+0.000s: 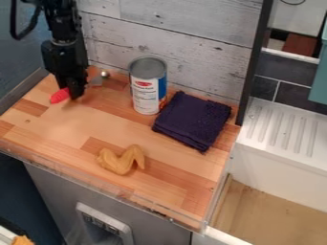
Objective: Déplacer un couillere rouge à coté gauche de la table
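With the gripper (75, 94) at the red spoon (59, 96) in the upper left of the frame, jaw state indeterminable, verify the grip, keep any shift low and level, and release only with the spoon flat inside the table's (59, 125) left edge.

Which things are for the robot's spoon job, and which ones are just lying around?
For the job:
- red spoon
- gripper, right at the spoon
- wooden table

Just lying about:
- can
- folded dark cloth
- yellow wing-shaped thing
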{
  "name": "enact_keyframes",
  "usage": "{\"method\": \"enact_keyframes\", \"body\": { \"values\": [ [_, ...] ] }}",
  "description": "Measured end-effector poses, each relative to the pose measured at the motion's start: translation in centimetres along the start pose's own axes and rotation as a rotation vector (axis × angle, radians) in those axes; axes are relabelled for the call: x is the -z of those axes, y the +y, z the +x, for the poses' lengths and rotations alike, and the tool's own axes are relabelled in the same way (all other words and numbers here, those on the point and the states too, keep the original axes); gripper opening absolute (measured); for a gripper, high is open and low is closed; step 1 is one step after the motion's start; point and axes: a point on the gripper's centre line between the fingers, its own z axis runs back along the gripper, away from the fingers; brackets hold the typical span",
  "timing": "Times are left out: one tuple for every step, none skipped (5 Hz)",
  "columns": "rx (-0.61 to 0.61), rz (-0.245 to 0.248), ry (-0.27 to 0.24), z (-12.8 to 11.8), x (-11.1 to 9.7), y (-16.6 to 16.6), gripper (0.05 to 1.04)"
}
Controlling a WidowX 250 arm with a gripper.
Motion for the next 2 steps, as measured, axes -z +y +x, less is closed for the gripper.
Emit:
{"method": "enact_keyframes", "body": {
  "values": [
    [-0.006,-0.003,-0.009,-0.36,0.7,-0.47,0.389],
    [-0.022,0.001,-0.015,-0.28,0.64,-0.43,0.455]
  ]
}}
